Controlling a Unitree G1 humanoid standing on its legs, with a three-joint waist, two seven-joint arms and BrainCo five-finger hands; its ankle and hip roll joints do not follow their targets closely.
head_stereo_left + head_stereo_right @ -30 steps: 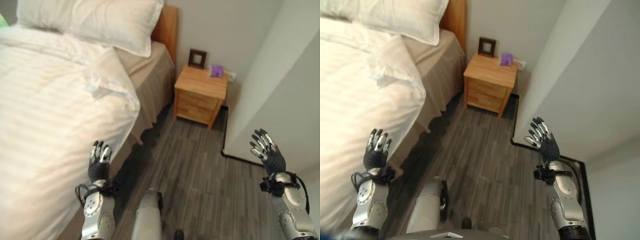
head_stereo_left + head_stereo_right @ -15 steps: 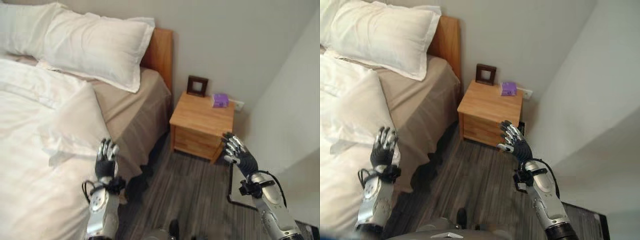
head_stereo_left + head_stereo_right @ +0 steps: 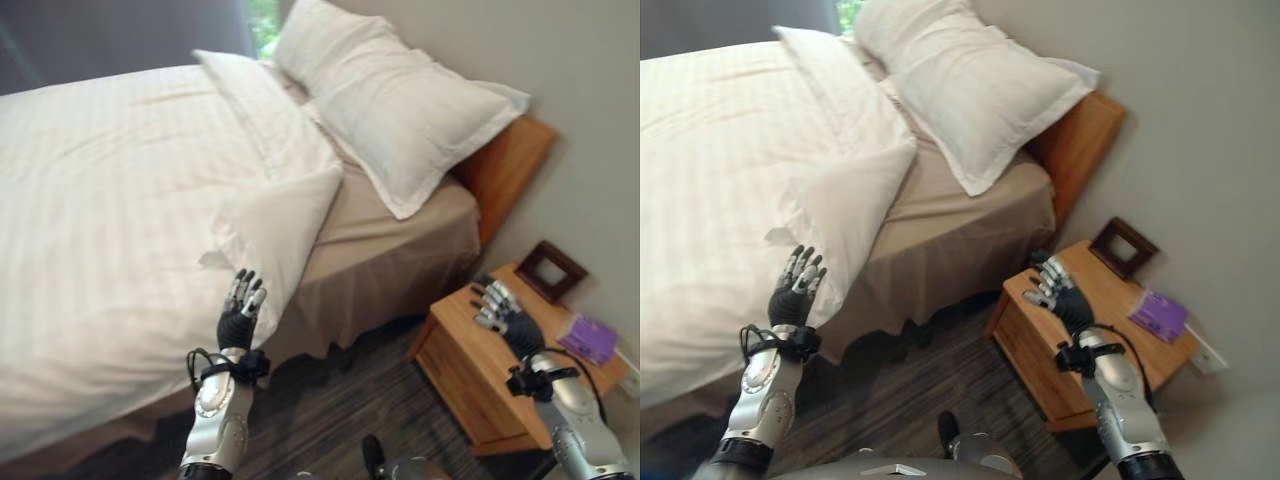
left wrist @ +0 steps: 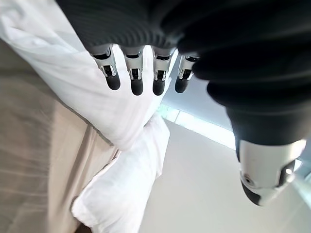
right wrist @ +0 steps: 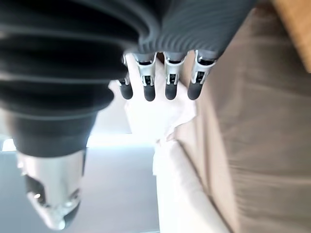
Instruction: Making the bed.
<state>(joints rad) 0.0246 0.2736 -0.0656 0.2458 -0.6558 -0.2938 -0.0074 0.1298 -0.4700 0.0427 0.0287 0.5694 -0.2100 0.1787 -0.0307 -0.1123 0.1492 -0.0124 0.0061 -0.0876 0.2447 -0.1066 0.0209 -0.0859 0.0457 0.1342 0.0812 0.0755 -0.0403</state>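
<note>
Left hand (image 3: 240,318) spread empty beside duvet (image 3: 120,200) edge; right hand (image 3: 505,318) spread over nightstand (image 3: 470,370).

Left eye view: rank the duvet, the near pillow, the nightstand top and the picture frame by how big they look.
1. duvet
2. pillow
3. nightstand, partly hidden by the right hand
4. picture frame

Nightstand (image 3: 480,370) w/ frame (image 3: 549,270) is crowding right hand (image 3: 503,312); left hand (image 3: 240,315) is hovering clear beside duvet (image 3: 120,230).
</note>
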